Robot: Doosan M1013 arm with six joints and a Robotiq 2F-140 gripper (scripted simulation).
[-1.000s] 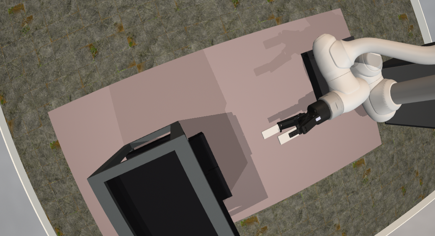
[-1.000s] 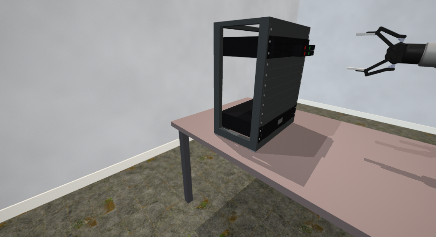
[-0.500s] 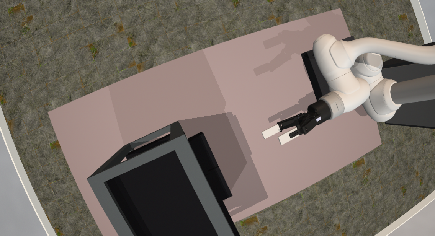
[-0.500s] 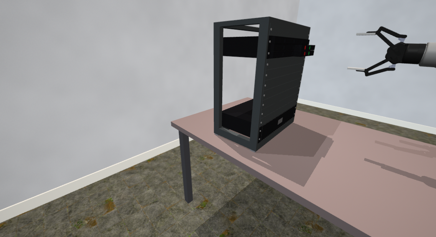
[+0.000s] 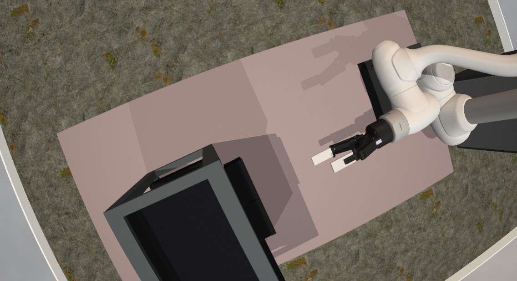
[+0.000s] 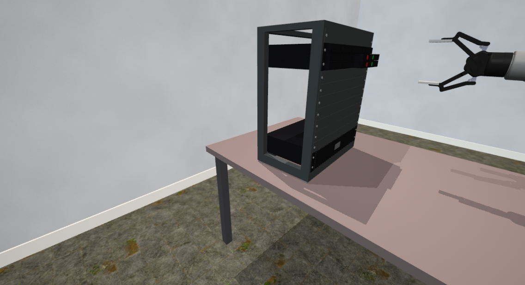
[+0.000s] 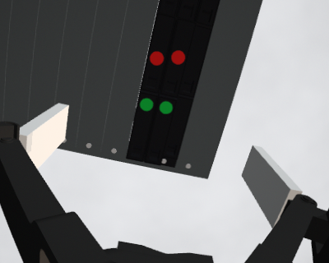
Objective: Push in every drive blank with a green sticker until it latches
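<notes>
1. The rack (image 6: 319, 99) stands upright near one end of the pinkish bench (image 6: 422, 209), with its front face turned toward the arm.
2. Up in the top slot row there's a black unit, and four drive blanks sit at its end by the rack's edge. Two have green stickers (image 7: 156, 105) and two have red stickers (image 7: 167, 57).
3. In the exterior view the green pair (image 6: 372, 60) is the outermost one, and that end of the unit pokes out past the rack's front face.
4. The hand (image 6: 426, 61) is spread wide with nothing in it, hanging in the air well apart from the rack at about the height of that top row.
5. The wrist view looks between the two fingers straight at the sticker cluster, so it's roughly lined up with them.
</notes>
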